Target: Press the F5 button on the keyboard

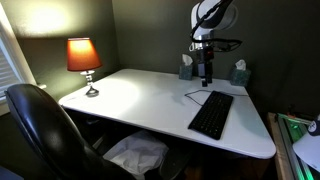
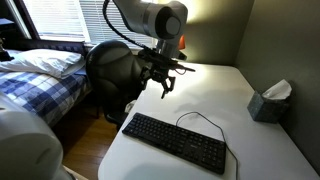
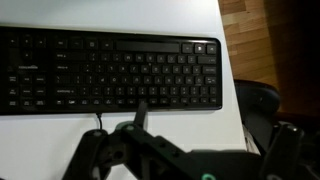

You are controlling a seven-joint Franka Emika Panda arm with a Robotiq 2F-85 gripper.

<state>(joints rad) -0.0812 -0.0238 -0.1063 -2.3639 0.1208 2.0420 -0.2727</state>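
The black full-size keyboard (image 1: 211, 114) lies on the white desk (image 1: 130, 95) near its edge, with its thin black cable (image 2: 196, 117) looping behind it. It shows in both exterior views (image 2: 175, 142) and fills the top of the wrist view (image 3: 110, 70). My gripper (image 1: 207, 76) hangs above the desk beside the keyboard's long edge, apart from it (image 2: 162, 90). In the wrist view its fingers (image 3: 212, 125) appear spread and hold nothing. The key labels are too blurred to read.
A lit red lamp (image 1: 84, 58) stands at the desk's far corner. Two teal tissue boxes (image 1: 186, 68) (image 1: 238, 73) stand by the wall; one shows in an exterior view (image 2: 268, 102). A black office chair (image 1: 40, 130) is at the desk's side. A bed (image 2: 40, 80) is beyond.
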